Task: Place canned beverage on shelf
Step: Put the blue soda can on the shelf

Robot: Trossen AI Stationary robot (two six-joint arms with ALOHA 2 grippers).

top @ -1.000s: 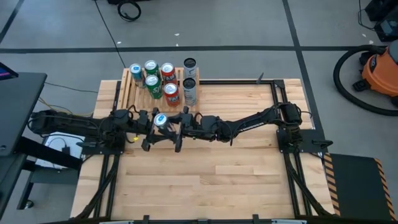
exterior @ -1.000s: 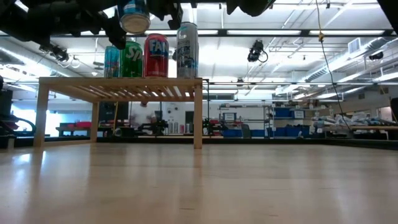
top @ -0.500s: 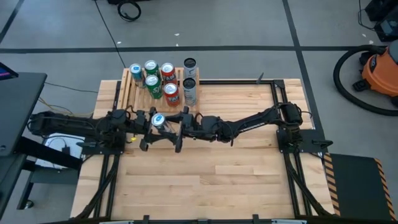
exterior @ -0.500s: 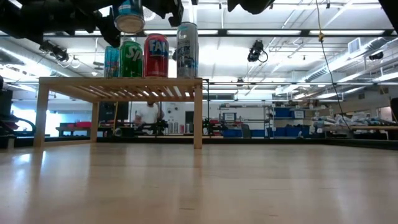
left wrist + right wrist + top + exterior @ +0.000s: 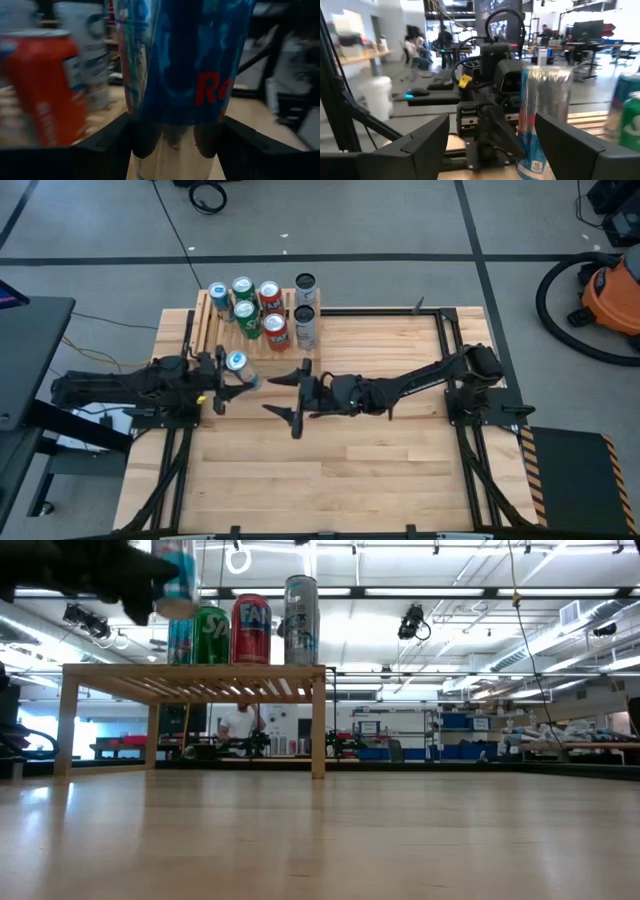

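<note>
On the table's far-left corner the shelf carries seven cans already: five bunched on its left and middle, two grey ones at its right end. From above, its near-left part looks bare, so aim there.

Left arm comes in from the table's left edge. Left gripper is clamped around the blue can, held clear of the table, just in front of the rack's near edge and left of the red can. The left wrist view shows both fingers hugging the can's lower body, can roughly upright, red can close beside it.

Right gripper sits over mid-table, jaws spread and holding nothing, apart from the blue can. Leave it parked; it's outside your path as far as I can judge.

How I'd run the placement:
- The low view puts the can's base about level with the standing cans, so it seems to clear the slats. Keep that height until you're over the bare spot.
- Carry it inward without brushing the green can or the red one; they're tight, a nudge could topple them.
- Level the can before lowering; set its base across several slats, not in a gap.
- Release only once it's resting, then back out straight toward you.
</note>
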